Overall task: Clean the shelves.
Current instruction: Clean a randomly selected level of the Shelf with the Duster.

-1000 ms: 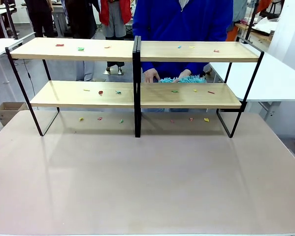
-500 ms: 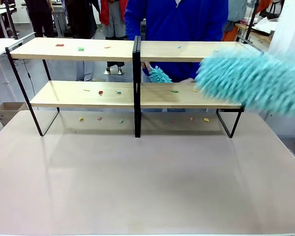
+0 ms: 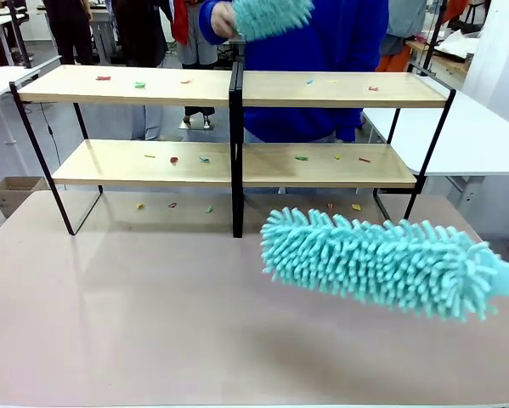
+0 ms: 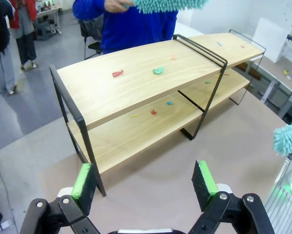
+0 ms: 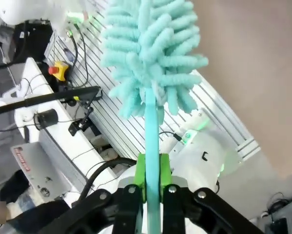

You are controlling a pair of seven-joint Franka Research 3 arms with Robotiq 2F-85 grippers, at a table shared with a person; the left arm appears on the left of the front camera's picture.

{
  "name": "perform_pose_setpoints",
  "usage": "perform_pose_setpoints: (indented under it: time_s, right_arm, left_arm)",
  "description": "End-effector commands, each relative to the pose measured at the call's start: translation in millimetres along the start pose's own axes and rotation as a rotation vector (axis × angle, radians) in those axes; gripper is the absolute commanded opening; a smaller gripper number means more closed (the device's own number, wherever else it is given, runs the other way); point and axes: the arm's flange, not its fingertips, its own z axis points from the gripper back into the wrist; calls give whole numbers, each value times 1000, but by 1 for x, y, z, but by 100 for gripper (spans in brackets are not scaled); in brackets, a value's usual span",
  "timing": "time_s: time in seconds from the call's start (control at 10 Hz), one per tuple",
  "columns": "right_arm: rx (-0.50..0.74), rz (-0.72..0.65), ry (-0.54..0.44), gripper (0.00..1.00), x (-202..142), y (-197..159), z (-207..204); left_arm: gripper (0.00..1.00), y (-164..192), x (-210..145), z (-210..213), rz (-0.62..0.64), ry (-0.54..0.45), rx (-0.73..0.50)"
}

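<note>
Two-tier light-wood shelves (image 3: 110, 163), black-framed, upright, littered

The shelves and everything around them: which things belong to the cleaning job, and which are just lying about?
In the job: shelves; coloured scraps on them; fluffy duster gripped by the right claw; second duster in the person's hand.
Lying about: cardboard box; white side table; left claw, open, empty.

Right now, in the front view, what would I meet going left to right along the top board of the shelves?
Along the top of the shelves: left red scrap → green scrap → small orange scrap → black central post → blue scrap → yellow scrap → right red scrap.
</note>
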Motion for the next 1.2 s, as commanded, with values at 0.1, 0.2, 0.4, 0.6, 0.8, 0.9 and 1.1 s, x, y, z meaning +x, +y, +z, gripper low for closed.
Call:
perform_pose_setpoints:
  time_s: [0.1,0.2,0.4,0.6,0.8,0.9,1.1]
  right_arm:
    - [-106,-31,222,12,52,27,-55]
    - [-111,-27,217,12,80,26,-69]
    - [-152,-113,100,12,136,27,-116]
    - [-93,-144,-28,6,169,37,-162]
    - [-121,-196,-90,6,199,52,-196]
    - [-151,-196,-22,6,206,51,-208]
    - [-117,-180,-52,6,185,42,-176]
  left_arm:
    - [100,-1,-1,0,10,14,9]
    - [100,-1,-1,0,10,14,9]
    - [100,-1,-1,0,10,14,9]
    - [100,-1,-1,0,10,14,9]
    - [100,-1,-1,0,10,14,9]
    - [100,-1,-1,0,10,14,9]
    - [100,-1,-1,0,10,14,9]
